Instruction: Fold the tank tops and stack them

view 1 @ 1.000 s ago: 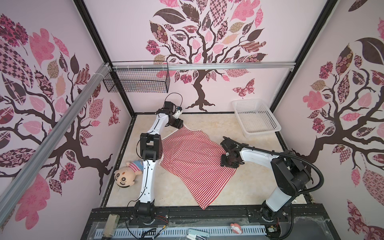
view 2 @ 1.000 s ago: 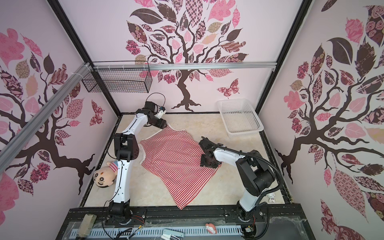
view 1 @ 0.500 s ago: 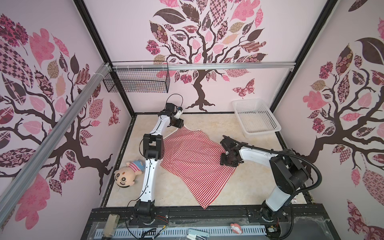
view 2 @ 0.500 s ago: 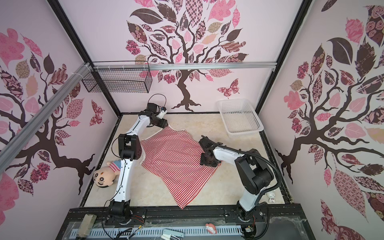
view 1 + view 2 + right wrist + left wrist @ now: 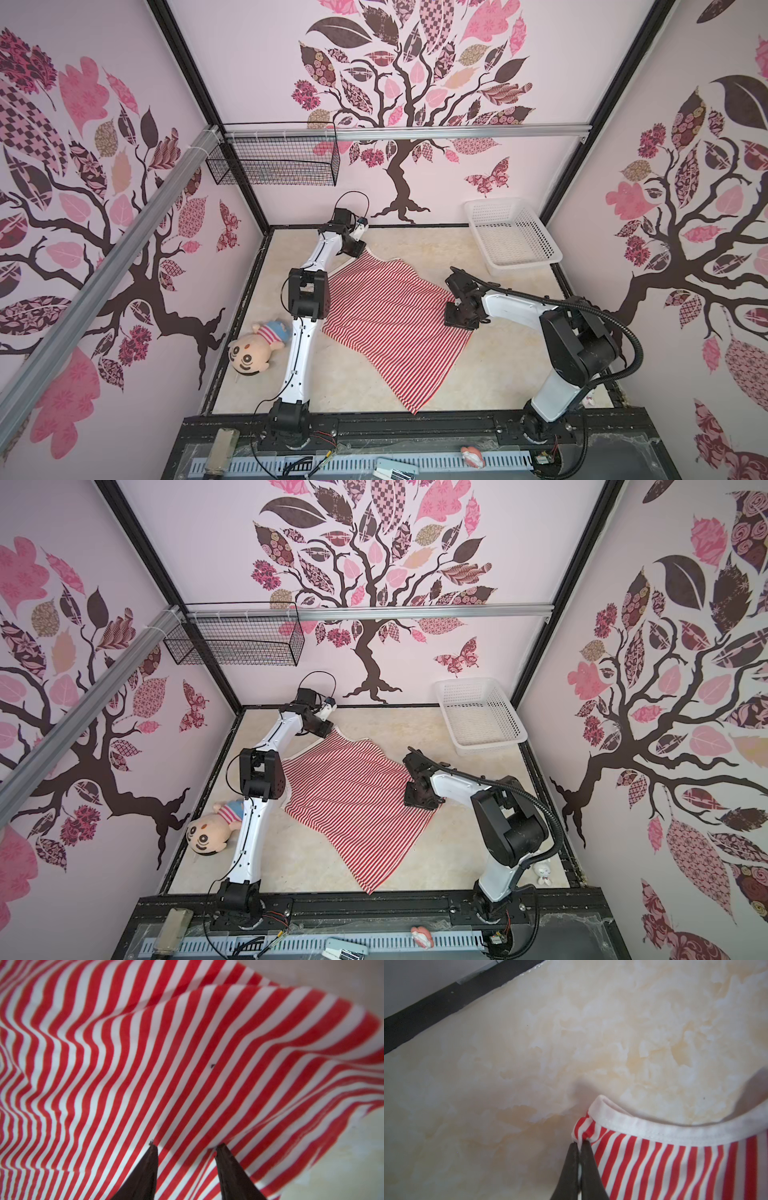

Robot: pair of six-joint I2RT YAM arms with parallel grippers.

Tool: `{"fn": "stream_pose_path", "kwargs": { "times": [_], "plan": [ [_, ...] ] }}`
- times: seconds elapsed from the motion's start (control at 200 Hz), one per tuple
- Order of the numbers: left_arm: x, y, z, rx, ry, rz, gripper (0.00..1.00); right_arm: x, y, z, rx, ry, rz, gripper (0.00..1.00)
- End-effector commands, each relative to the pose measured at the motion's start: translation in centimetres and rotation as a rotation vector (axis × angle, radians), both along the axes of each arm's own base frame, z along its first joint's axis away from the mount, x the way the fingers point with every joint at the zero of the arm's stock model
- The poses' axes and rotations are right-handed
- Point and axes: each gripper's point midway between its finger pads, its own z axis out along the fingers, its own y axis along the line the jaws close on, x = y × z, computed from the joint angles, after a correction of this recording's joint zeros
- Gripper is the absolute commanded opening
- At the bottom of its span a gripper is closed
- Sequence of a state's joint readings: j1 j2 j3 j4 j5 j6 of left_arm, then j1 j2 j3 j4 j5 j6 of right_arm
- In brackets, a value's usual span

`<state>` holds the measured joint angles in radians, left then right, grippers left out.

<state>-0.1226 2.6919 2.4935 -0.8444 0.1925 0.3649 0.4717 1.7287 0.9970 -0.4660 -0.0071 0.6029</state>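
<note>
One red-and-white striped tank top (image 5: 386, 320) (image 5: 349, 800) lies spread flat in the middle of the table in both top views. My left gripper (image 5: 360, 248) (image 5: 330, 729) is at its far corner. In the left wrist view that gripper (image 5: 580, 1144) is shut on a bunched bit of striped cloth beside the white neck trim (image 5: 654, 1130). My right gripper (image 5: 451, 322) (image 5: 411, 800) rests on the garment's right edge. In the right wrist view its fingertips (image 5: 186, 1146) stand apart, pressed into the cloth (image 5: 187, 1064), which bulges between them.
A white plastic basket (image 5: 515, 237) stands at the back right corner. A plush doll (image 5: 253, 349) lies by the left arm's lower link. A black wire basket (image 5: 274, 162) hangs on the back left wall. A small white figure (image 5: 542, 872) sits at the front right.
My left gripper has closed on the tank top's far corner. The right gripper has narrowed a little while staying on the right edge of the cloth.
</note>
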Motion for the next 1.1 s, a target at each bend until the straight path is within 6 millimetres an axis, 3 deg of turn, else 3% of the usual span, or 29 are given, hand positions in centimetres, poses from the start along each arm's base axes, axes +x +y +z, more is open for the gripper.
{"fn": "stream_pose_path", "kwargs": {
  "times": [0.0, 0.195, 0.36, 0.485, 0.59, 0.675, 0.761, 0.836, 0.961, 1.096],
  "plan": [
    [-0.1, 1.7, -0.4, 0.019, 0.008, 0.041, 0.0, -1.0, -3.0, -3.1, -0.139, 0.086, -0.013, 0.5],
    [-0.5, 7.3, 1.1, -0.049, 0.036, 0.215, 0.0, 0.8, -4.0, -3.1, -0.234, 0.074, -0.009, 0.53],
    [-3.5, 10.2, 1.4, -0.082, 0.096, 0.284, 0.0, 3.1, -4.3, -3.1, -0.31, 0.049, 0.014, 0.54],
    [-6.0, 11.3, 1.7, -0.06, 0.102, 0.312, 0.0, 5.8, -3.9, -2.3, -0.345, -0.003, 0.063, 0.55],
    [-8.2, 11.4, 1.3, -0.054, 0.13, 0.319, 0.0, 8.1, -2.5, -0.2, -0.307, -0.063, 0.093, 0.56],
    [-9.0, 11.5, 1.6, -0.047, 0.125, 0.325, 0.19, 8.6, -0.9, 2.6, -0.211, -0.13, 0.103, 0.58],
    [-9.5, 12.1, 2.1, -0.027, 0.124, 0.343, 0.24, 7.8, -0.4, 4.9, -0.141, -0.165, 0.089, 0.59],
    [-10.5, 12.6, 3.4, -0.038, 0.133, 0.352, 0.27, 6.0, -0.4, 5.6, -0.088, -0.146, 0.077, 0.59],
    [-13.3, 12.4, 5.7, -0.065, 0.136, 0.318, 0.3, 1.9, 0.4, 5.1, 0.034, -0.104, 0.073, 0.6],
    [-18.4, 11.3, 6.3, -0.05, 0.198, 0.211, 0.31, -3.0, 2.0, 4.3, 0.103, -0.05, 0.116, 0.6]
  ]
}}
